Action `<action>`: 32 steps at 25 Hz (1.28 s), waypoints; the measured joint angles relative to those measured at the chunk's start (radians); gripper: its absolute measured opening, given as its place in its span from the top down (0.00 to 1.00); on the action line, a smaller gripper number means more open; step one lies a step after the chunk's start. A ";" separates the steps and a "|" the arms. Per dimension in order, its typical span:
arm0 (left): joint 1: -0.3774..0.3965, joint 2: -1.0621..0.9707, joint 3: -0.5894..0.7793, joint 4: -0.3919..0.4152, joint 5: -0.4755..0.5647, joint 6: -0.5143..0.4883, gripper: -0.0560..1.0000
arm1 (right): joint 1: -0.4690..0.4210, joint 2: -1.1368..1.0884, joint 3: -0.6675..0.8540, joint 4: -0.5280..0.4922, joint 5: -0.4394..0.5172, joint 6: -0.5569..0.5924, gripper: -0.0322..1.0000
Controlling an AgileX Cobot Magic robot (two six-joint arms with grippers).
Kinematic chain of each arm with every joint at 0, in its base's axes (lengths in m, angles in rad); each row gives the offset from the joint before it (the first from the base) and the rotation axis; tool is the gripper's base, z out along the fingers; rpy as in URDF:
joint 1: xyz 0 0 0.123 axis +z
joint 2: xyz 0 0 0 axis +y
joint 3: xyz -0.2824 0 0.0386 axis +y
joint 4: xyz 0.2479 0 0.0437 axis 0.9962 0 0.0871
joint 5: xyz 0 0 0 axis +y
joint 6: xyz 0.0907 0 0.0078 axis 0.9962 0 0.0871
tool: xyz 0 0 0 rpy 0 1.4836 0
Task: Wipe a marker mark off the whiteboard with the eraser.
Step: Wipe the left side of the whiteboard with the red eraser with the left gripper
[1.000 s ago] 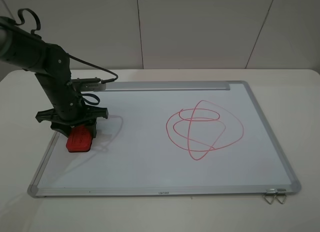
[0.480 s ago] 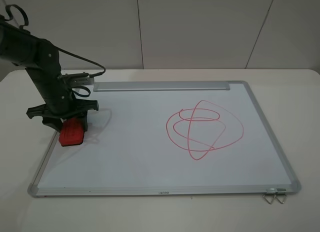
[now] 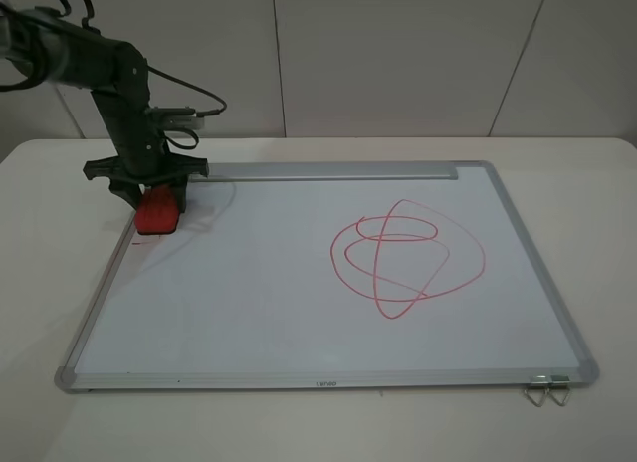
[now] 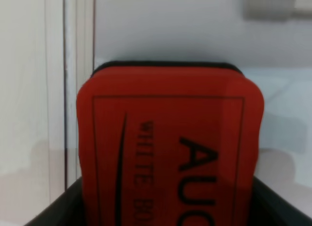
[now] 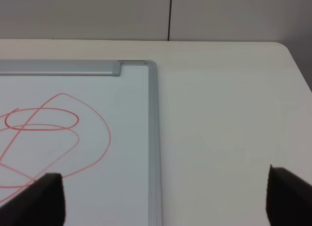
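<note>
Exterior high view: your left gripper [image 3: 157, 197] clamps the red block eraser [image 3: 157, 214] at the far-left corner of the silver-framed whiteboard [image 3: 299, 382].
Right gripper [image 5: 165, 197]: fingers spread, empty.
Risk: snagging the frame [image 3: 107, 283] could twist the eraser loose.

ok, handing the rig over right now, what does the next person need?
Left hand: shut on the eraser, on the whiteboard's far left corner.
Right hand: open, empty, held high in front of the board.
Done: no boxy mark shows on the bare board; a faint red streak sits beside the eraser.
Left: check under the eraser, clear the streak; leave the oval drawing.
</note>
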 joint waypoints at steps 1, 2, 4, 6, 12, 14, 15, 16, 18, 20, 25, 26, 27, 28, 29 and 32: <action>0.000 0.009 -0.021 0.000 0.011 0.001 0.40 | 0.000 0.000 0.000 0.000 0.000 0.000 0.28; 0.000 0.015 -0.033 -0.001 0.019 0.002 0.40 | 0.000 0.000 0.000 0.000 0.000 0.000 0.28; 0.000 0.017 -0.038 -0.003 0.027 0.005 0.40 | 0.000 0.000 0.000 0.000 0.000 0.000 0.28; -0.005 0.019 -0.041 -0.003 0.037 0.014 0.41 | 0.000 0.000 0.000 0.000 0.000 0.000 0.28; -0.060 0.014 -0.031 0.005 0.064 0.045 0.41 | 0.000 0.000 0.000 0.000 0.000 0.000 0.28; -0.071 -0.005 0.003 -0.006 0.058 0.042 0.41 | 0.000 0.000 0.000 0.000 0.000 0.000 0.28; -0.073 -0.016 0.028 -0.011 0.042 0.037 0.41 | 0.000 0.000 0.000 0.000 0.000 0.000 0.28; -0.073 -0.031 0.056 -0.019 0.026 0.033 0.41 | 0.000 0.000 0.000 0.000 0.000 0.000 0.28; -0.073 -0.065 0.117 -0.028 -0.006 0.030 0.41 | 0.000 0.000 0.000 0.000 0.000 0.000 0.28; -0.073 -0.120 0.231 -0.033 -0.058 0.022 0.41 | 0.000 0.000 0.000 0.000 0.000 0.000 0.28; -0.073 -0.226 0.441 -0.040 -0.180 -0.035 0.41 | 0.000 0.000 0.000 0.000 0.000 0.000 0.28; -0.073 -0.247 0.480 -0.042 -0.201 -0.046 0.41 | 0.000 0.000 0.000 0.000 0.000 0.000 0.28; -0.073 -0.267 0.511 -0.044 -0.227 -0.054 0.41 | 0.000 0.000 0.000 0.000 0.000 0.000 0.28; -0.073 -0.284 0.538 -0.046 -0.245 -0.060 0.41 | 0.000 0.000 0.000 0.000 0.000 0.000 0.28; -0.073 -0.294 0.566 -0.047 -0.265 -0.070 0.41 | 0.000 0.000 0.000 0.000 0.000 0.000 0.28; -0.072 -0.301 0.580 -0.047 -0.284 -0.074 0.41 | 0.000 0.000 0.000 0.000 0.000 0.000 0.28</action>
